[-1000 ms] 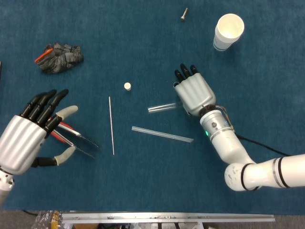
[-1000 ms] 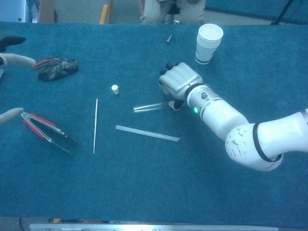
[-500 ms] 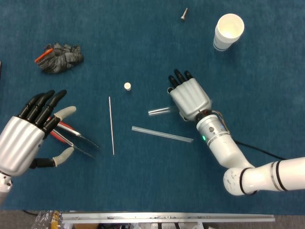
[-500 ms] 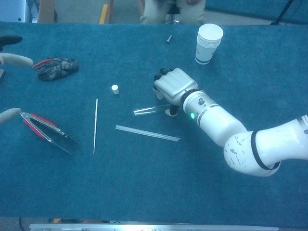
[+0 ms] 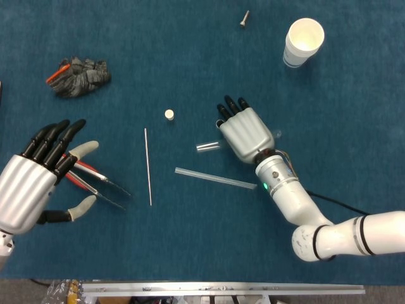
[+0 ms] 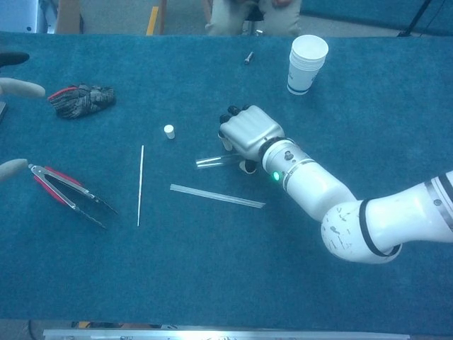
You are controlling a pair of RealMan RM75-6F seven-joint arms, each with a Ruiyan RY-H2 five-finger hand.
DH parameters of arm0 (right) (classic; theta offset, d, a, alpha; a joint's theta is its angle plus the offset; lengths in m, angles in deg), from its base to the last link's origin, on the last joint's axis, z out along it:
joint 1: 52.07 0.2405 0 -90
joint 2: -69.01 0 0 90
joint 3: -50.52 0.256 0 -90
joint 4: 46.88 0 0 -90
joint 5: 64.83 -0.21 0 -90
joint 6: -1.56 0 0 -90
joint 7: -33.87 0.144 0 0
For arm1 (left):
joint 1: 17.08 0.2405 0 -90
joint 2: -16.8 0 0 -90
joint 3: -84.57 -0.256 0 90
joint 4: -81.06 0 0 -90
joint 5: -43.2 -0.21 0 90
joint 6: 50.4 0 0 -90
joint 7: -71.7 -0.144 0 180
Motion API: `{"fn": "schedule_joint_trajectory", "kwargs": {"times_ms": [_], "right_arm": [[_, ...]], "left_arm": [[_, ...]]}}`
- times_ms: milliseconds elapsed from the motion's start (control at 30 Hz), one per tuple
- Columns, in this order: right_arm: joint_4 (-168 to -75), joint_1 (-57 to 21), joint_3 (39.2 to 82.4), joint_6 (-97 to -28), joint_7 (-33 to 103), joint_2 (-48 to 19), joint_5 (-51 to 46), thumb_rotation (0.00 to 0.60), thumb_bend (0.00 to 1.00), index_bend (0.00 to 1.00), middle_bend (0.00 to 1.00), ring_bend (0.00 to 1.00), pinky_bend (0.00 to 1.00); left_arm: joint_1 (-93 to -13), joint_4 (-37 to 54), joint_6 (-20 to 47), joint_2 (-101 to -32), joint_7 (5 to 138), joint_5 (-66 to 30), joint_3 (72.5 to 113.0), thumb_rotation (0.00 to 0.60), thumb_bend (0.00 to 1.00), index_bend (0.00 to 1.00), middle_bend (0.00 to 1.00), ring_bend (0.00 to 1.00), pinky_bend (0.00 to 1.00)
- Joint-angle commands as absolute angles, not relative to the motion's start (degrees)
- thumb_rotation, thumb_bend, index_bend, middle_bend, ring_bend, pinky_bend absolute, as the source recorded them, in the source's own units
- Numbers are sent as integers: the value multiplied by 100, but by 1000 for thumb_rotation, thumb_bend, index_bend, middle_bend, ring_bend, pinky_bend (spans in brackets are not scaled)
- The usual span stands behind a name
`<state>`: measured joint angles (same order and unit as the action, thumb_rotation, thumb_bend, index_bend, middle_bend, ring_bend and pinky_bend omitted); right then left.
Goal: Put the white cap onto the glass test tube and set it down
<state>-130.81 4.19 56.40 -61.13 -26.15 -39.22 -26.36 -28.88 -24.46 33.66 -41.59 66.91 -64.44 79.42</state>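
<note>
The glass test tube (image 5: 207,146) lies flat on the blue table mat (image 5: 190,240), its middle hidden under my right hand (image 5: 245,132). That hand hovers palm down over the tube with its fingers stretched toward the far side; in the chest view the right hand (image 6: 249,132) has its thumb beside the tube (image 6: 210,161). The small white cap (image 5: 169,114) stands alone to the upper left of the tube, also visible as the cap (image 6: 168,131). My left hand (image 5: 31,183) is spread at the left edge and holds nothing.
Red-handled pliers (image 5: 95,180) lie beside my left hand. A thin rod (image 5: 147,166) and a clear strip (image 5: 215,178) lie mid-table. A crumpled glove (image 5: 79,76) sits far left, a paper cup (image 5: 302,41) and a screw (image 5: 244,18) at the back.
My right hand has slid left along the test tube, covering more of it. The tube's visible part is shorter. The left hand has barely shifted.
</note>
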Motion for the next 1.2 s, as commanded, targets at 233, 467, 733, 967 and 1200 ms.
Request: {"fn": "schedule_joint_trajectory", "kwargs": {"times_ms": [233,467,733,967,1200], "right_arm": [[-12996,382,5651,-6119,-2581,-4002,-2567,600,311,460,143,9,182],[-13012,357,5642,-6147,-2644,-3989,-2540,600,334,463,144,9,182],[-13102,307,5624,-6160,-2665,-3919,-2525,600,326,463,144,9,182],[-13063,286,5597,-6127,-2683,-3933,-2519,600,323,463,143,9,182],[-13016,276,5605,-6114,-2694,-3960,-2504,600,323,463,143,9,182]], "left_arm": [[-2872,-2434,3368,-4141,6709,-6437,7934,351,260,168,0,0,6],[-2871,-2433,3363,-4142,6726,-6453,7932,343,260,168,0,0,6],[-2885,-2446,3337,-4154,6713,-6477,7933,333,260,168,0,0,6],[-2886,-2443,3326,-4161,6728,-6474,7932,327,260,168,0,0,6],[-2888,-2424,3327,-4162,6752,-6465,7937,324,260,168,0,0,6]]}}
